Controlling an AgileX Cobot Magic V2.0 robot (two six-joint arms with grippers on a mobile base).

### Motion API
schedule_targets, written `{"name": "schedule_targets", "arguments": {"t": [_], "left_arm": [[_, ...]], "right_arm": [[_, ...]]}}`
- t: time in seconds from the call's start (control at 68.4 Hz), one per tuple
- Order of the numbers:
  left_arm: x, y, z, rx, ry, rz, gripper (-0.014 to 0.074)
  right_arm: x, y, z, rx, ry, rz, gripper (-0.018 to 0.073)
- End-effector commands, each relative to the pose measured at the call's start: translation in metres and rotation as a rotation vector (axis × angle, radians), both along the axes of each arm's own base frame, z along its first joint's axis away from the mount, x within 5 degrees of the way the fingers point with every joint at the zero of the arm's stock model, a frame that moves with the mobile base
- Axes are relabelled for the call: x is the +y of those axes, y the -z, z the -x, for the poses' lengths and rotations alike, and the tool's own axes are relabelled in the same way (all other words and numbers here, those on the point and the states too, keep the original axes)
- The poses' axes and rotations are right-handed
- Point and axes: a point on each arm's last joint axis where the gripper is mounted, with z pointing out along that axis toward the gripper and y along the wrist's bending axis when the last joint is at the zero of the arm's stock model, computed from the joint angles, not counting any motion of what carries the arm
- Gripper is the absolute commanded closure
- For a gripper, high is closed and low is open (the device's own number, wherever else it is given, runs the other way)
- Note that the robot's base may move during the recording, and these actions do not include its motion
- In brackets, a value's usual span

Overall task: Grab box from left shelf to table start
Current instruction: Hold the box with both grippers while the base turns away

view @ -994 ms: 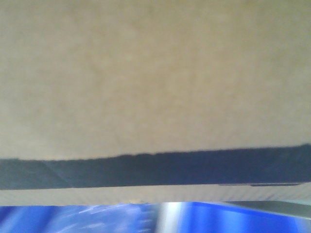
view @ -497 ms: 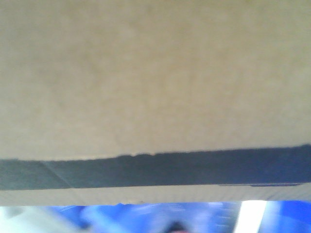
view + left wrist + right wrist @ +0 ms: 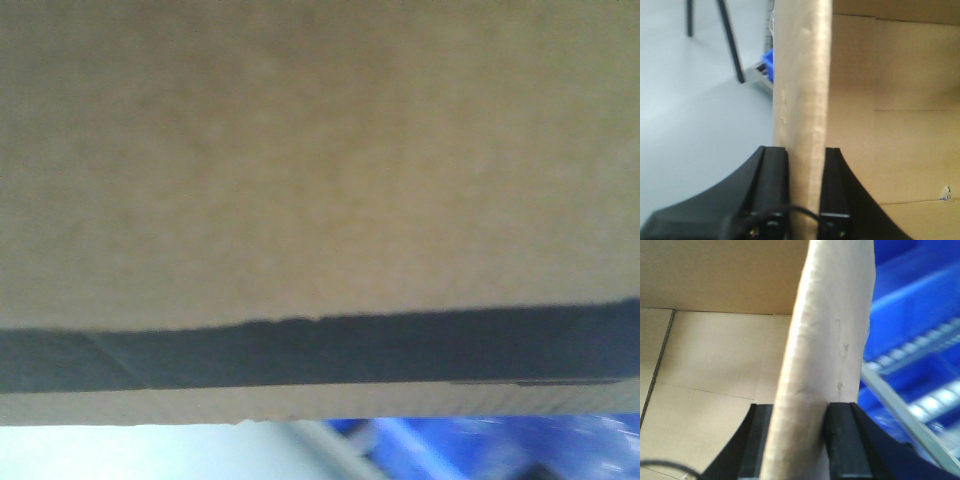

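1. At the far left, a pale surface with two dark legs shows in the left wrist view.
2. The left gripper is clamped on the upright left wall of the box, one finger on each side.
3. The box hangs between both arms and fills the front view, with a black band low on it.
4. The right gripper pinches the box's right wall in the same way.
5. Blurred blue bins lie to the right.

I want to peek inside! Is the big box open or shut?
Open. The box shows its bare inside; left gripper and right gripper each pinch a wall.
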Motion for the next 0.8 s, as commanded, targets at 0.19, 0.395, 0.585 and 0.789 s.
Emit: {"name": "schedule_targets", "arguments": {"t": [0.19, 0.395, 0.585, 0.789], "left_arm": [[0.0004, -0.0225, -0.0001, -0.175, 0.001, 0.077, 0.0687], [0.0004, -0.0225, -0.0001, -0.175, 0.001, 0.077, 0.0687], [0.0004, -0.0225, -0.0001, -0.175, 0.001, 0.077, 0.0687], [-0.0003, -0.0225, 0.0002, -0.172, 0.006, 0.083, 0.0687]], "right_arm": [[-0.0041, -0.0199, -0.0024, -0.157, 0.053, -0.011, 0.0496], [-0.0041, -0.0199, -0.0024, -0.157, 0.053, -0.011, 0.0496], [-0.0041, -0.0199, -0.0024, -0.157, 0.053, -0.011, 0.0496], [-0.0041, -0.0199, -0.0024, -0.157, 0.053, -0.011, 0.0496]]}}
